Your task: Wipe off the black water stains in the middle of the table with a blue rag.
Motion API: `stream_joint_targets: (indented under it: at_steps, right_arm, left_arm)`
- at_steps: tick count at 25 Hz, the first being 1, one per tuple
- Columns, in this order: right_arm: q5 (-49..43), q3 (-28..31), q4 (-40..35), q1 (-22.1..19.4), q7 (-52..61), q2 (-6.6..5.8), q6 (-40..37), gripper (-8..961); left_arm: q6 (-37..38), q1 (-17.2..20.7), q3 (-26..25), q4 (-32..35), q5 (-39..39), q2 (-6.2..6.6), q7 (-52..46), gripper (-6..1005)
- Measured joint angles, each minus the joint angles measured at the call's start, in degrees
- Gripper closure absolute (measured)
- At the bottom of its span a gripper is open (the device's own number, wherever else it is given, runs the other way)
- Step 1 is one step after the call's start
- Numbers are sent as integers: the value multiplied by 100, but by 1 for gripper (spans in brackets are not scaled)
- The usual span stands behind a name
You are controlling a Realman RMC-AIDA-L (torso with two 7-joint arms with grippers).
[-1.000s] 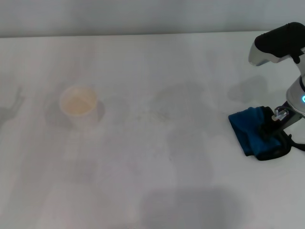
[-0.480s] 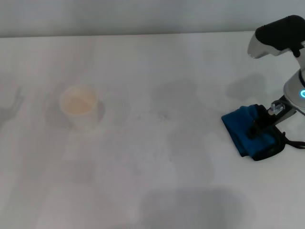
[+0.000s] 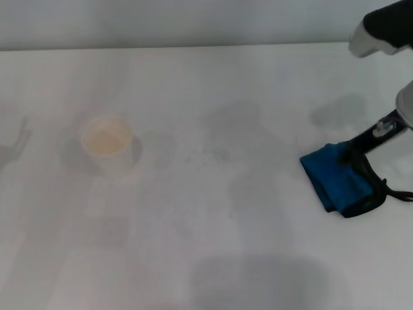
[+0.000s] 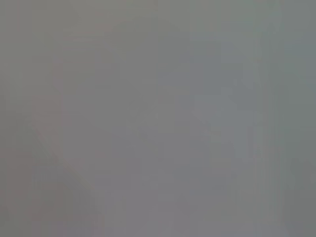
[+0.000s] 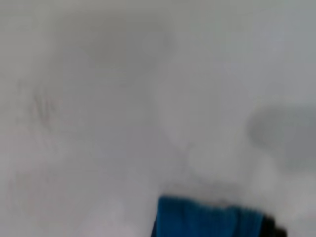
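Observation:
The blue rag (image 3: 333, 177) lies folded on the white table (image 3: 213, 245) at the right, its black lining and strap toward the right edge. Part of it shows in the right wrist view (image 5: 207, 219). My right gripper (image 3: 357, 152) is at the rag's far right corner, with the arm reaching up and to the right out of view. No dark blotch shows. Only faint grey specks (image 3: 210, 155) mark the table's middle, and they also show as faint traces in the right wrist view (image 5: 42, 106). My left gripper is out of view, and the left wrist view shows only plain grey.
A white paper cup (image 3: 107, 145) stands upright at the left of the table. Soft grey shadows lie on the tabletop in the middle and at the front. The table's far edge runs along the top of the head view.
The rag first slid a little to the left with the right gripper, then stayed put. The right arm has now risen and drawn back to the right.

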Motion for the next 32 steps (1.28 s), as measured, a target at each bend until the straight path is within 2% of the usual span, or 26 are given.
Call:
stream_joint_targets:
  at_steps: [6, 11, 15, 21, 26, 32]
  right_arm:
    - [845, 856, -188, -292, -981, 2, -535, 544]
    - [2071, 2098, 358, -519, -2320, -11, -1010, 545]
    - [3215, 2926, 1210, -600, -3632, -6, -1447, 546]
    - [5158, 4004, 2750, -727, -6274, -24, -1561, 547]
    - [5990, 4802, 3616, -844, -7504, -31, -1583, 548]
    - [7530, 5766, 5173, -1099, -10445, -27, -913, 547]
  left_arm:
    - [18, -15, -5, -4, -9, 2, 0, 111]
    - [29, -39, -15, -6, -15, 2, 0, 111]
    - [-71, -42, -37, -105, -44, -4, 0, 111]
    - [-38, -41, -37, -154, -47, -9, 0, 112]
    - [-59, -72, -37, -154, -47, 4, 0, 112]
    - [-84, -89, -37, -172, -47, 10, 0, 112]
